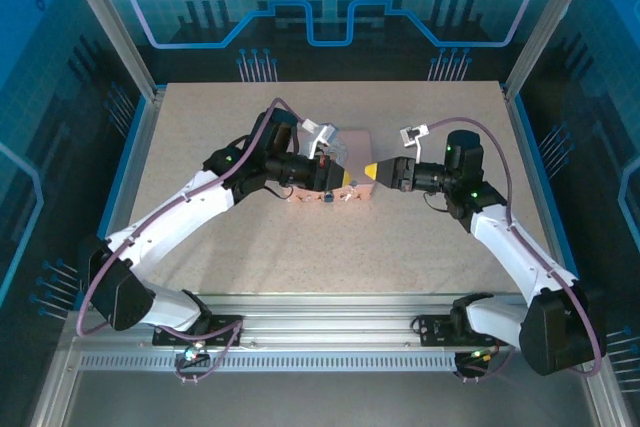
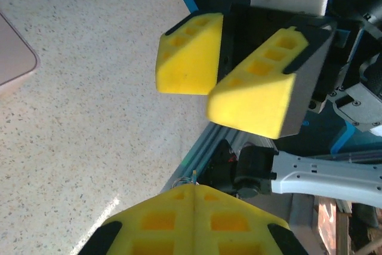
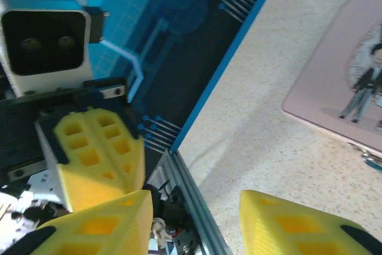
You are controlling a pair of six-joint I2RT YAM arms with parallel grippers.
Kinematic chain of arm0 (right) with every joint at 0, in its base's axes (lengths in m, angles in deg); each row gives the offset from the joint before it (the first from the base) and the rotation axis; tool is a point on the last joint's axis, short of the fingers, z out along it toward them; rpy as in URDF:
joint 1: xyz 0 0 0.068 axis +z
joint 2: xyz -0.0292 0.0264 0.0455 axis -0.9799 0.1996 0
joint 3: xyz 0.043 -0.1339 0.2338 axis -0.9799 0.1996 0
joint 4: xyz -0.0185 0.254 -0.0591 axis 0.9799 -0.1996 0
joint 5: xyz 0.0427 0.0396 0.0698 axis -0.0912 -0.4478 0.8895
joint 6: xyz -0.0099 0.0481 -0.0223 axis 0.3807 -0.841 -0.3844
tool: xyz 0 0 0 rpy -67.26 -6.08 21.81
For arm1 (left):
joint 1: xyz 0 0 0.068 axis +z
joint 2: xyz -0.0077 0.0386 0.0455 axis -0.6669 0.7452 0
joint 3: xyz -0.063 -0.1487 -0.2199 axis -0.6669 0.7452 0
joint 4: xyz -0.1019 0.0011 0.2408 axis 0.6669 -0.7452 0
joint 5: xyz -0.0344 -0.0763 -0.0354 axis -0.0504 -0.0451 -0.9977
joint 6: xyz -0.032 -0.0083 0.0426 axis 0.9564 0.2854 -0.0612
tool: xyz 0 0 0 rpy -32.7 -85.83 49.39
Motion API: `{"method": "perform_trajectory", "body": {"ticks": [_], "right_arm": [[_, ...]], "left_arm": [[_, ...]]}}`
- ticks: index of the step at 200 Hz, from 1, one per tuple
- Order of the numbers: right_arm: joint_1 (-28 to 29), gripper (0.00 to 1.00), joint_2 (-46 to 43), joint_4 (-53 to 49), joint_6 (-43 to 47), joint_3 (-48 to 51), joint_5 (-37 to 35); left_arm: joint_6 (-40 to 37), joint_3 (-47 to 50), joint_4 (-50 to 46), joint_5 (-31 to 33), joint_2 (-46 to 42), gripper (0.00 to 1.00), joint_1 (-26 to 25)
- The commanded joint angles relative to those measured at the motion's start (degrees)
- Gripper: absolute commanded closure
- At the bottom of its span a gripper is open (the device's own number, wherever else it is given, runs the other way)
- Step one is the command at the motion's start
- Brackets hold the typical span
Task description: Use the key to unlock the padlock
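Clamped left end effector (image 2: 194, 190) faces parted right end effector (image 2: 212, 91).

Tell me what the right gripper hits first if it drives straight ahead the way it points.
Most likely the left gripper: seen from above, the right gripper points at its closed yellow tips, nearly nose to nose by the pink box. Depth is unclear, so it could slip beside them.

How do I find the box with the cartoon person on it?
Look at the speckled table. In its middle, where the left gripper and right gripper nearly meet, lies the pink box. It's the only flat pink thing there, with rounded corners and a cartoon figure on top.
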Motion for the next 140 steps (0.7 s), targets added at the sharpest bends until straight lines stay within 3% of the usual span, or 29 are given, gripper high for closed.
{"method": "perform_trajectory", "body": {"ticks": [1,68,140], "right_arm": [[1.19,0.53,-0.73,5.39,-0.34,0.78,5.73],[5.25,0.54,-1.11,0.9,3.83,-1.82,7.89],[6.2,0.74,-1.21,-2.99,7.03,-3.39,9.03]], "left_arm": [[-1.46,-1.46,-0.56,-3.97,0.29,1.0,0.44],[-0.97,-0.32,1.49,-4.36,-0.44,1.0,0.5],[-1.01,0.07,1.56,-4.33,-1.42,1.0,1.1]]}}
